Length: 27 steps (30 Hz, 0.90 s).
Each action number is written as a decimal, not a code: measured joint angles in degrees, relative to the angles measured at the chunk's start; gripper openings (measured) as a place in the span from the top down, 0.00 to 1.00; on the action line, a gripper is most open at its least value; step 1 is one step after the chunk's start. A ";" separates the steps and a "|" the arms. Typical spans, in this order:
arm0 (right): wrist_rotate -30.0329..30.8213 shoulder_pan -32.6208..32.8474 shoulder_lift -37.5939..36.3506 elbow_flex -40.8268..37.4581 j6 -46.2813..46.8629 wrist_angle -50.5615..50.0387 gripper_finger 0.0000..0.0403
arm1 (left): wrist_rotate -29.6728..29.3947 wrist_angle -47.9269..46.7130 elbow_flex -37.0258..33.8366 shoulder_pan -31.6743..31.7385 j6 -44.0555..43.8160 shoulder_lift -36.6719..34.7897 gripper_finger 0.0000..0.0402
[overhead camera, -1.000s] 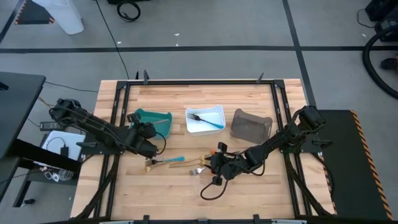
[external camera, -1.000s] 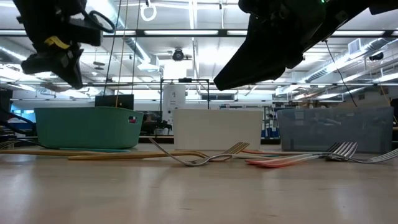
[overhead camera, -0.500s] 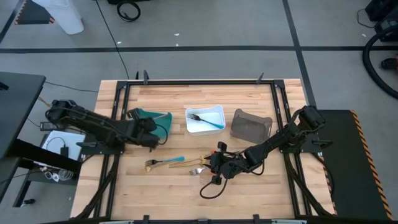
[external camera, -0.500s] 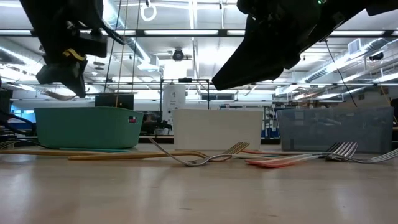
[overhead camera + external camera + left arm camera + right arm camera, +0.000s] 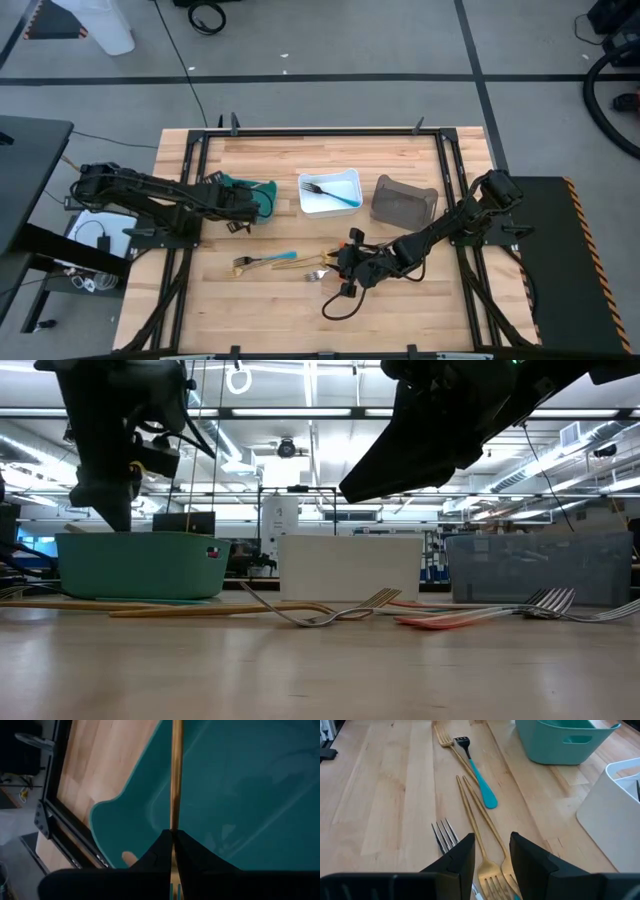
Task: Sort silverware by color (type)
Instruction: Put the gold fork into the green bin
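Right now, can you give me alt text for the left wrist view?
The left gripper is shut on a slim gold utensil, holding it over the inside of the teal bin. Bare wooden table shows beyond the bin's rim.

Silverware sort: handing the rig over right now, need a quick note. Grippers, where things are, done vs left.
Left gripper: shut on a gold utensil, held over the teal bin; not yet released.
Right gripper: open, holding nothing, low over the loose pile at table centre.
Done: one blue-handled fork lies in the white bin. The grey-brown bin looks empty from above.
Left on the table: two gold forks, another gold fork, a blue-handled fork and a silver fork; the low view shows an orange-handled piece and more silver forks too.
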 joint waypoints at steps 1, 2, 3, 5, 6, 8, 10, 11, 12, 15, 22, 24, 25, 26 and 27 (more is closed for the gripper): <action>0.00 0.00 0.00 0.00 -0.14 0.00 0.68 | 0.08 0.02 0.00 0.14 0.00 0.00 0.95; 0.00 0.00 0.00 0.00 -0.41 0.02 0.68 | 0.61 0.12 0.00 0.21 0.18 0.00 0.95; 0.00 0.00 0.00 0.00 -0.49 0.04 0.68 | 1.43 0.51 0.00 0.34 0.61 0.00 0.95; 0.00 0.00 0.00 0.00 -0.51 0.19 0.68 | 3.53 2.25 0.00 0.78 1.49 0.02 0.95; 0.00 0.00 0.00 0.00 -0.50 0.19 0.68 | 4.35 2.95 0.00 1.05 1.51 0.02 0.95; 0.00 0.00 0.00 0.00 -0.51 0.17 0.68 | 5.03 3.16 0.00 1.51 1.51 0.04 0.95; 0.00 0.00 0.00 0.00 -0.51 0.17 0.68 | 5.06 3.10 0.00 2.01 1.51 0.17 0.95; 0.00 0.00 0.00 0.00 -0.49 0.17 0.68 | 5.06 3.11 0.00 2.29 1.65 0.22 0.95; -0.02 0.00 0.00 0.00 -0.51 0.17 0.68 | 5.04 3.13 -0.02 2.55 1.93 0.22 0.95; 0.00 0.00 0.00 0.00 -0.51 0.17 0.68 | 5.05 3.26 -0.21 3.30 3.02 0.25 0.95; -0.01 0.00 0.00 0.00 -0.80 0.17 0.68 | 5.96 3.27 -0.22 3.61 2.97 0.24 0.93; -0.01 0.00 0.00 0.00 -0.86 0.17 0.68 | 6.00 3.27 -0.22 3.59 2.63 0.24 0.89; 0.00 0.00 0.00 0.00 -0.88 0.17 0.68 | 6.00 3.27 -0.22 3.59 2.39 0.24 0.87; -0.02 0.00 0.00 0.00 -0.88 0.17 0.68 | 5.98 3.27 -0.22 3.59 2.11 0.24 0.85; 0.00 0.00 0.00 0.00 -0.88 0.17 0.68 | 5.98 3.25 -0.22 3.59 1.74 0.24 0.82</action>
